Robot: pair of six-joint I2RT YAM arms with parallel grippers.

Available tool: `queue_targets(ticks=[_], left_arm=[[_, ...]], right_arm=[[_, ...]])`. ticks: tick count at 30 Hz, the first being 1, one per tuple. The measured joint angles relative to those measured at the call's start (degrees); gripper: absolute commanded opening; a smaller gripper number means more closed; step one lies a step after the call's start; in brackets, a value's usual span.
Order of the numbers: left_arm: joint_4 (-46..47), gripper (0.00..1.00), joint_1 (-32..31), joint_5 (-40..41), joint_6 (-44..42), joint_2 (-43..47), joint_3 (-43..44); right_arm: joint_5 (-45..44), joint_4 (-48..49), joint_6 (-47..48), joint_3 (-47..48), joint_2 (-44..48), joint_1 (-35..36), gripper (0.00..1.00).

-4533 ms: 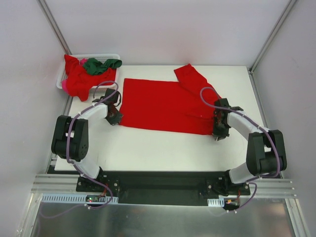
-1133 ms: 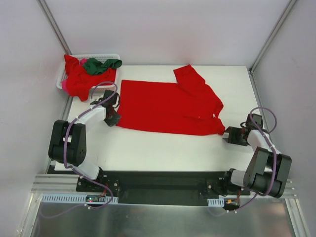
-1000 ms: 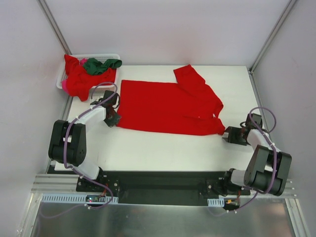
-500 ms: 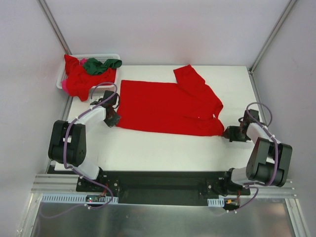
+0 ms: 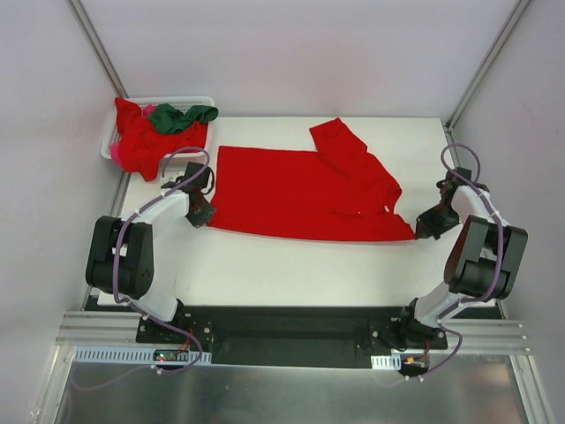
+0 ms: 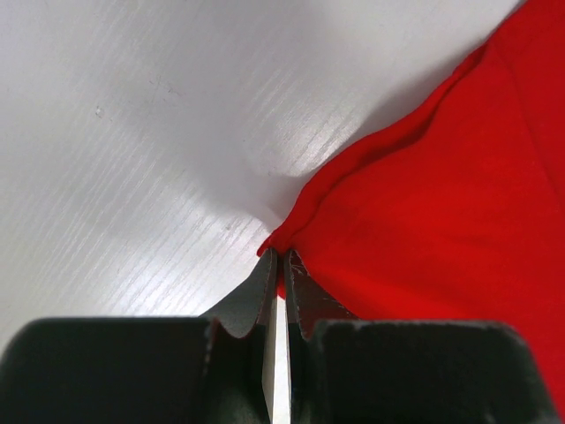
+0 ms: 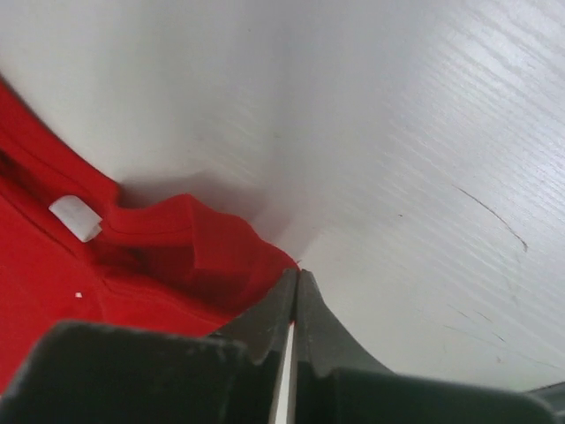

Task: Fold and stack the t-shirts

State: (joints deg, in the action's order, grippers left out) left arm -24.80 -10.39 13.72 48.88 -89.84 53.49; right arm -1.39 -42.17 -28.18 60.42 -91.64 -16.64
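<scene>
A large red t-shirt (image 5: 305, 194) lies spread flat on the white table (image 5: 291, 265), one sleeve folded up at the back right. My left gripper (image 5: 202, 215) is shut on its near left corner; the left wrist view shows that red corner (image 6: 424, 203) pinched at the left gripper's (image 6: 275, 258) tips. My right gripper (image 5: 424, 230) is shut on the near right corner, which is drawn out to a point. In the right wrist view the cloth (image 7: 168, 265) meets the right gripper's (image 7: 296, 276) closed tips, and a white label (image 7: 75, 218) shows.
A white lattice basket (image 5: 111, 140) stands at the back left corner. It holds a heap of red shirts (image 5: 141, 141) with a dark green shirt (image 5: 182, 115) on top. Grey walls close in the table on the left, back and right.
My right gripper has shut on the shirt's near right corner and drawn it to the right, its arm swinging toward the right edge. The left gripper has kept its grip and place.
</scene>
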Motion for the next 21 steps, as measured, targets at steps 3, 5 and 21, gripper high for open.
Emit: queue_targets(ticks=[3,5,21], left_arm=[[0.0,0.0,0.0,0.0,0.0,0.0,0.0],[0.0,0.0,0.0,0.0,0.0,0.0,0.0],[-1.6,0.28,0.2,0.3,-0.5,10.1,-6.5]], right_arm=[[-0.4,-1.2,5.3,-0.2,-1.4,0.0,0.02],[-0.5,-1.7,7.9,-0.3,-1.5,0.0,0.1],[4.8,-6.3,21.4,5.3,8.5,1.9,0.59]])
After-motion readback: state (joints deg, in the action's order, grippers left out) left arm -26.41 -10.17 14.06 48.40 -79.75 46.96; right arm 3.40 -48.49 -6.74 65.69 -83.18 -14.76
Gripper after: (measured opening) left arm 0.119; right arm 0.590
